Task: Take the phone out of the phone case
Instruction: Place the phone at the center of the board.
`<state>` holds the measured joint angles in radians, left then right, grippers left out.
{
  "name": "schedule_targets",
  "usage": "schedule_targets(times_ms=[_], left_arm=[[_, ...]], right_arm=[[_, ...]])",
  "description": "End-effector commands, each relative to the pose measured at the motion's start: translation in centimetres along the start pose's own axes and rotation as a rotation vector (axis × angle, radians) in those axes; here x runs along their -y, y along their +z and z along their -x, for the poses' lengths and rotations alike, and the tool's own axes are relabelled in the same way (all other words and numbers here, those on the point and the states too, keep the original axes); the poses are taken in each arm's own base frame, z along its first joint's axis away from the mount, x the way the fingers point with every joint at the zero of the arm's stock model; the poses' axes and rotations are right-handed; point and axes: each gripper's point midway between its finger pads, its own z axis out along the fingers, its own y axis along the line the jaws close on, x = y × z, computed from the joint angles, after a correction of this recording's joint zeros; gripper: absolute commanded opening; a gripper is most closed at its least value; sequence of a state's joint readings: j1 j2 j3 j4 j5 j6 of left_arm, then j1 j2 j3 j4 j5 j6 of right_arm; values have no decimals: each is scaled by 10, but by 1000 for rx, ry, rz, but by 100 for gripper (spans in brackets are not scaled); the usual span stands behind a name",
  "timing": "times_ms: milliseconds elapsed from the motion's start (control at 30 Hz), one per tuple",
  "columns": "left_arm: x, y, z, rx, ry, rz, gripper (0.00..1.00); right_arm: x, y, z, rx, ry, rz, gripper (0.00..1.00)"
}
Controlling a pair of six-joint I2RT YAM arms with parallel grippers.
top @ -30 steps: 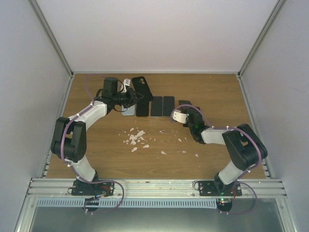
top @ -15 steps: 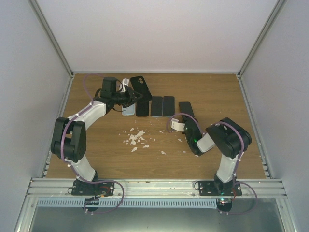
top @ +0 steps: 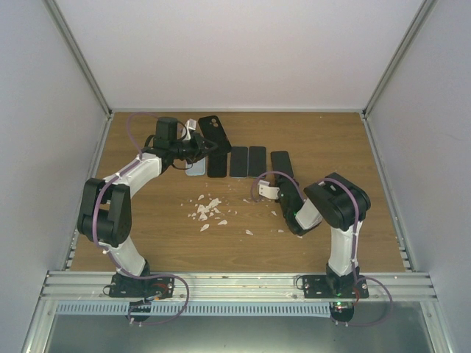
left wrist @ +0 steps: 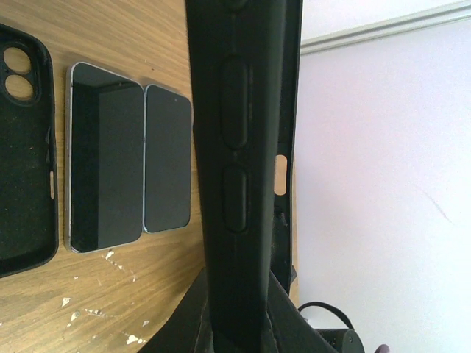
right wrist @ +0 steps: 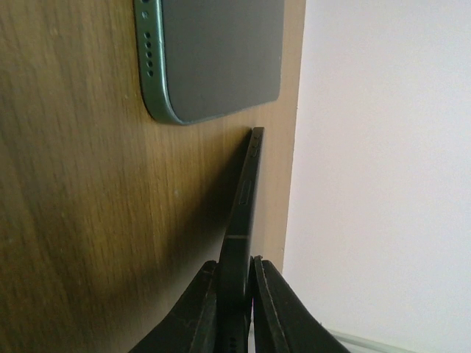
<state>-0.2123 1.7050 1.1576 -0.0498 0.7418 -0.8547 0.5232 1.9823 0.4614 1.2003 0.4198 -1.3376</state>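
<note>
My left gripper [top: 197, 145] is shut on a black phone case [top: 214, 132] and holds it tilted above the far left of the table. In the left wrist view the case [left wrist: 239, 147] is edge-on between the jaws of the left gripper [left wrist: 239, 294], and wood shows through its side cut-out. My right gripper [top: 285, 184] is shut on the near end of a thin dark phone [top: 280, 162]. In the right wrist view that phone [right wrist: 246, 191] is nearly flat just above the wood, between the jaws of the right gripper [right wrist: 235, 268].
A row lies at the far middle: a light blue phone [top: 195, 168], an empty black case [top: 218, 164] and two dark phones [top: 239, 162] [top: 256, 160]. White crumbs [top: 207, 209] are scattered mid-table. A green-edged phone [right wrist: 217, 51] lies beside the held one.
The right arm has lowered a little, its elbow swinging left, with the gripper still on the dark phone's end. The left arm and its case have hardly moved.
</note>
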Motion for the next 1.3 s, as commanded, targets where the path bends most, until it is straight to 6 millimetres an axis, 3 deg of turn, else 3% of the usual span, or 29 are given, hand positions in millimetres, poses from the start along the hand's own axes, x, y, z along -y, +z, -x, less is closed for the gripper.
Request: schedule_targets(times_ms=[0, 167, 567, 767, 900, 1033, 1133, 1267], left_arm=[[14, -7, 12, 44, 54, -30, 0], [15, -6, 13, 40, 55, -32, 0], [6, -17, 26, 65, 67, -14, 0], [15, -32, 48, 77, 200, 17, 0], [14, -41, 41, -6, 313, -34, 0], [4, -54, 41, -24, 392, 1, 0], [-9, -67, 45, -22, 418, 28, 0], [-42, -96, 64, 9, 401, 71, 0]], right_arm=[[-1, 7, 13, 65, 37, 27, 15], [-8, 10, 15, 71, 35, 70, 28], [-6, 26, 4, 47, 96, 177, 40], [-8, 9, 16, 121, 136, 287, 70], [-2, 1, 22, 148, 195, 340, 86], [11, -3, 29, 170, 275, 390, 98], [22, -6, 32, 187, 319, 414, 100], [28, -7, 25, 171, 327, 426, 100]])
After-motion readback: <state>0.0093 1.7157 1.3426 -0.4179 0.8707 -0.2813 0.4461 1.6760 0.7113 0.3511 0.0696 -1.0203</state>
